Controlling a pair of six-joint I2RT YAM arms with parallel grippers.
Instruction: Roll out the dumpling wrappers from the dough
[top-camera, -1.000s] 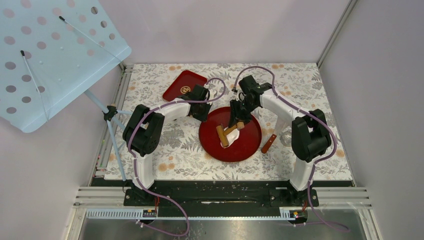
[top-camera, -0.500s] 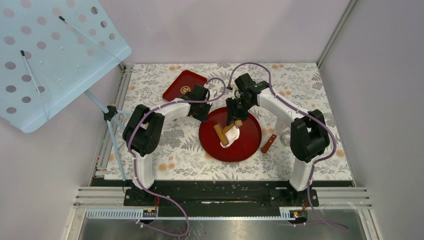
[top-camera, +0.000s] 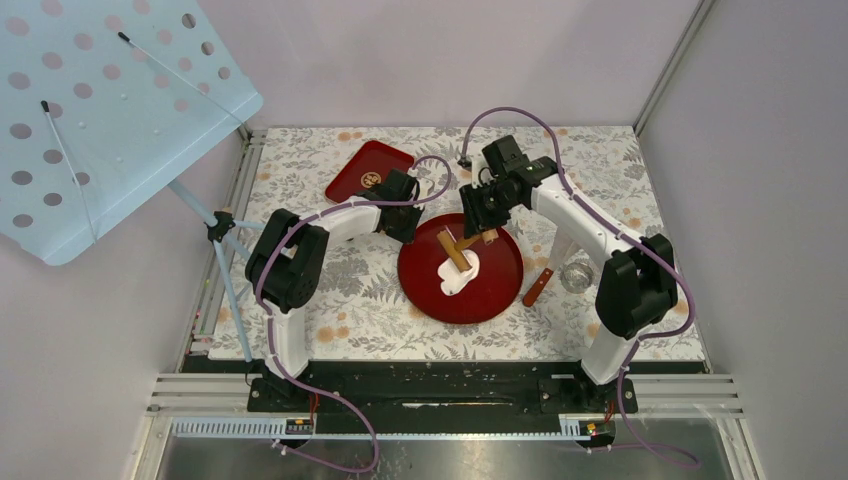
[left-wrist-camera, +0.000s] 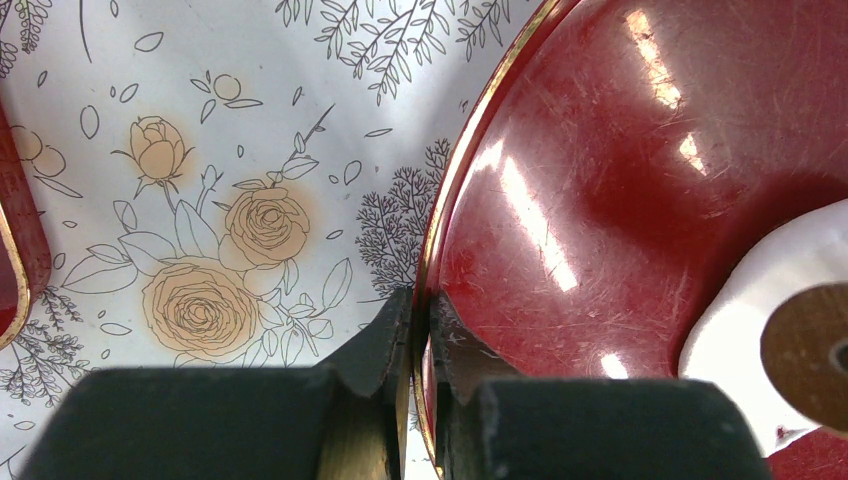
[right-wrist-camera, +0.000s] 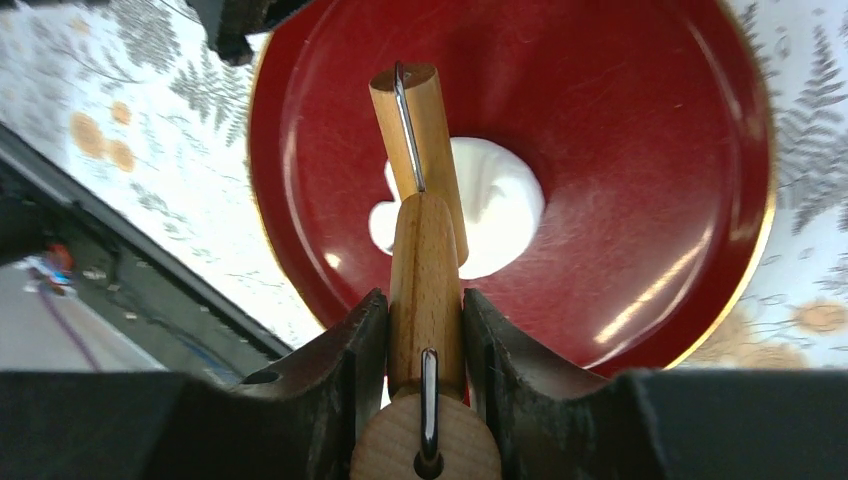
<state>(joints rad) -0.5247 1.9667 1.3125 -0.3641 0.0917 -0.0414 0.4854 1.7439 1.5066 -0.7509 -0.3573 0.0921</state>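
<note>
A round red plate (top-camera: 495, 285) lies mid-table. On it lies one flat white dumpling wrapper (top-camera: 458, 278), roundish with a lobed edge. My right gripper (top-camera: 487, 222) is shut on the handle of a wooden roller (top-camera: 458, 247), whose barrel is held in the air above the wrapper's far part. In the right wrist view the gripper (right-wrist-camera: 425, 310) clamps the handle (right-wrist-camera: 425, 260), and the barrel (right-wrist-camera: 415, 130) crosses the wrapper (right-wrist-camera: 495, 205) on the plate (right-wrist-camera: 640, 150). My left gripper (top-camera: 408, 225) is shut on the plate's left rim. In the left wrist view the gripper (left-wrist-camera: 421, 315) pinches the rim (left-wrist-camera: 470, 160), with the wrapper (left-wrist-camera: 770, 290) at the right.
A rectangular red tray (top-camera: 368, 170) lies at the back left. A brown-handled knife (top-camera: 538, 287) and a small glass jar (top-camera: 575, 274) lie right of the plate. A perforated blue panel on a stand (top-camera: 100, 110) overhangs the left side. Frame walls bound the flowered cloth.
My right gripper has lifted the roller up off the wrapper. The left gripper has stayed on the rim.
</note>
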